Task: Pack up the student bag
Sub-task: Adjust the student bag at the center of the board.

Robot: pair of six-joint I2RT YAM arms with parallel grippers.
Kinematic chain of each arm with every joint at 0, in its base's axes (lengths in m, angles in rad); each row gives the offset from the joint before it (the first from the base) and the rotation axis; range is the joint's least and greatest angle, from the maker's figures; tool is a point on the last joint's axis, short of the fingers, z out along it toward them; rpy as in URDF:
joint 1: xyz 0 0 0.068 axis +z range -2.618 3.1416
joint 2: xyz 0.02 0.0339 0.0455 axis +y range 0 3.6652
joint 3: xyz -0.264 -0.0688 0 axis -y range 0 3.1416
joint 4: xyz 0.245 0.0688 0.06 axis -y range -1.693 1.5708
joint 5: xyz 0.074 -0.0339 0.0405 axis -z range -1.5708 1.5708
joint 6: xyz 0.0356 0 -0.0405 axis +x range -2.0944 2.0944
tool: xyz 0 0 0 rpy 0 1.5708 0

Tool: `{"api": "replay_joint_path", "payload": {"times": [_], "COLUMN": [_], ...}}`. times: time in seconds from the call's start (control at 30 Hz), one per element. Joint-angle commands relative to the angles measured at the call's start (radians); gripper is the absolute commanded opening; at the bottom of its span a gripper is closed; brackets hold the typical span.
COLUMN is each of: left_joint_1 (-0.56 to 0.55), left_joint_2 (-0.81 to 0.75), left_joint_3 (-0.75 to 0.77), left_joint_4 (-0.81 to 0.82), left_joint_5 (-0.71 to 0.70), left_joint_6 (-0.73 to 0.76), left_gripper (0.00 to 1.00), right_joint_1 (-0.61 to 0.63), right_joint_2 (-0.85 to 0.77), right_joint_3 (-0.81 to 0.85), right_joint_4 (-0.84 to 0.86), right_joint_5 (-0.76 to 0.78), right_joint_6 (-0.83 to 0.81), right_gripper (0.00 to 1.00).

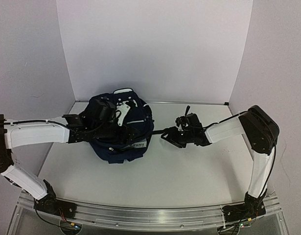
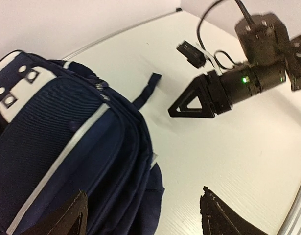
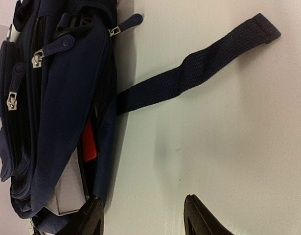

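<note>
The student bag [image 1: 122,139], dark navy with thin white stripes, lies on the white table left of centre. My left gripper [image 1: 115,119] hovers over its top, open. In the left wrist view the bag [image 2: 57,147] fills the left side and its edge lies loosely between the spread fingers of my left gripper [image 2: 145,218]. My right gripper [image 1: 167,137] is open just right of the bag, near a loose navy strap [image 3: 199,73]. In the right wrist view the bag [image 3: 52,93] gapes, showing something red [image 3: 89,142] and white [image 3: 69,188] inside. The right gripper [image 3: 143,218] holds nothing.
White walls [image 1: 155,49] enclose the table at the back and both sides. The right arm's wrist and a cable [image 2: 248,78] sit close to the bag in the left wrist view. Bare tabletop [image 1: 189,171] lies in front of the bag.
</note>
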Motion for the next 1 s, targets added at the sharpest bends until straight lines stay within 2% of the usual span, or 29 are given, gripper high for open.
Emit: {"api": "replay_joint_path", "payload": {"times": [0.0, 0.27, 0.4, 0.53, 0.77, 0.83, 0.97], "left_joint_1": [-0.061, -0.106, -0.121, -0.121, -0.120, -0.119, -0.106], "left_joint_2": [0.125, 0.389, 0.530, 0.649, 0.755, 0.789, 0.778], "left_joint_3": [0.107, 0.310, 0.431, 0.551, 0.649, 0.686, 0.688], "left_joint_4": [-0.068, -0.062, -0.079, -0.184, -0.277, -0.326, -0.346], "left_joint_5": [-0.106, -0.197, -0.360, -0.542, -0.712, -0.761, -0.831], "left_joint_6": [0.091, 0.020, 0.035, 0.047, 0.045, 0.040, 0.020], "left_gripper": [0.79, 0.77, 0.83, 0.85, 0.91, 0.85, 0.59], "right_joint_1": [-0.011, -0.016, -0.016, -0.016, -0.016, -0.016, -0.016], "right_joint_2": [-0.077, -0.149, -0.172, -0.200, -0.242, -0.251, -0.262], "right_joint_3": [-0.064, -0.147, -0.178, -0.217, -0.272, -0.283, -0.298], "right_joint_4": [0.054, 0.093, 0.114, 0.134, 0.176, 0.186, 0.207], "right_joint_5": [-0.001, 0.014, 0.025, 0.023, 0.012, 0.009, -0.010], "right_joint_6": [0.023, 0.053, 0.069, 0.084, 0.112, 0.118, 0.117], "right_gripper": [0.54, 0.54, 0.54, 0.54, 0.55, 0.55, 0.55]}}
